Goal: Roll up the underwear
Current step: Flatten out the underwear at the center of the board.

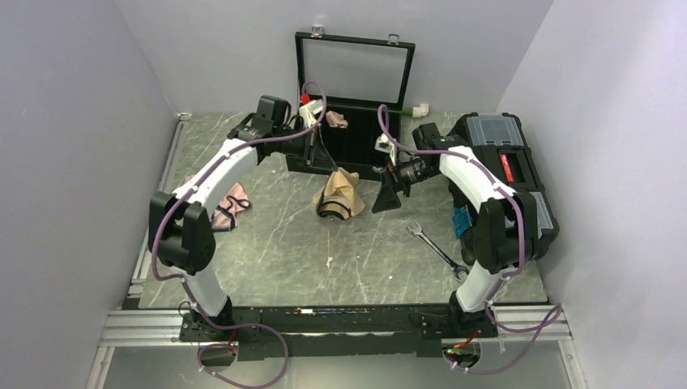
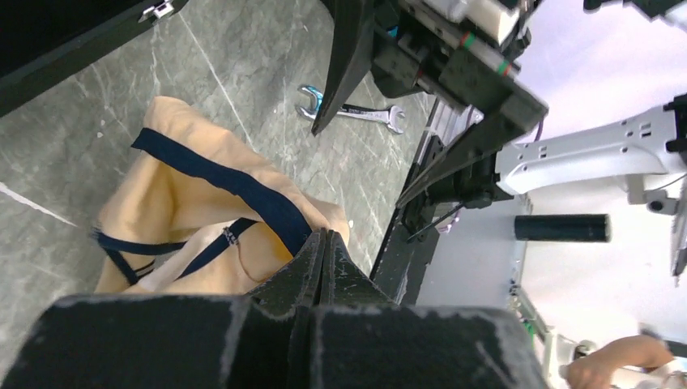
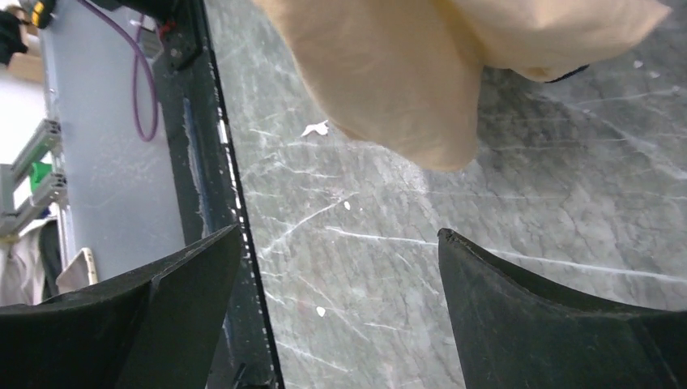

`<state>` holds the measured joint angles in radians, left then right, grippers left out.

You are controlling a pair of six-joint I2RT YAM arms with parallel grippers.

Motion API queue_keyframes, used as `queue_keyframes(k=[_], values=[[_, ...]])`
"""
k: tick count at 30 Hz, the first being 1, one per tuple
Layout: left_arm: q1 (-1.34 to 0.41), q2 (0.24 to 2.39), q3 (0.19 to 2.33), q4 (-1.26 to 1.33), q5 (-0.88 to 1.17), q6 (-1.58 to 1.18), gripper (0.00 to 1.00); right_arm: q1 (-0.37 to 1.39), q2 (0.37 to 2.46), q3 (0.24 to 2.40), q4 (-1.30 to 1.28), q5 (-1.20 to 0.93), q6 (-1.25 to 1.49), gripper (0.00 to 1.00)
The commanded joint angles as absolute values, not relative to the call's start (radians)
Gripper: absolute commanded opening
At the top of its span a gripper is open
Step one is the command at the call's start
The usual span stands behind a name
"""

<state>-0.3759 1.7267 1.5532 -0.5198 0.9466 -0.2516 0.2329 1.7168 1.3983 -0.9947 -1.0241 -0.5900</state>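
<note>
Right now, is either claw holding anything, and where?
The left gripper pinches the tan underwear at its navy-edged rim; the right gripper is open, with nothing between its fingers.

Matt cloth underwear (image 1: 339, 194) (glossy metal wrench (image 1: 437, 250))

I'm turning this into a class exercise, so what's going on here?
The left gripper is shut on an edge of the tan underwear, holding it up over the table. The right gripper is open beside the fabric, gripping nothing. The underwear hangs bunched and is not yet rolled.
</note>
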Motion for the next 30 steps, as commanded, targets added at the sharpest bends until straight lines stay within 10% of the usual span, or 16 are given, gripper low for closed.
queue_keyframes(k=[1, 20, 25, 30], values=[[-0.371, 1.767, 1.540, -0.370, 1.027, -0.422, 0.00, 0.272, 1.699, 1.338, -0.787, -0.989, -0.547, 0.95], [-0.335, 1.709, 1.408, -0.197, 1.112, -0.544, 0.00, 0.362, 1.845, 1.270, -0.513, -0.919, -0.496, 0.98], [-0.310, 1.694, 1.363, -0.132, 1.123, -0.585, 0.00, 0.380, 1.917, 1.327, -0.563, -1.009, -0.504, 0.79], [-0.284, 1.690, 1.370, -0.186, 1.099, -0.538, 0.00, 0.359, 2.005, 1.485, -0.827, -1.063, -0.601, 0.40]])
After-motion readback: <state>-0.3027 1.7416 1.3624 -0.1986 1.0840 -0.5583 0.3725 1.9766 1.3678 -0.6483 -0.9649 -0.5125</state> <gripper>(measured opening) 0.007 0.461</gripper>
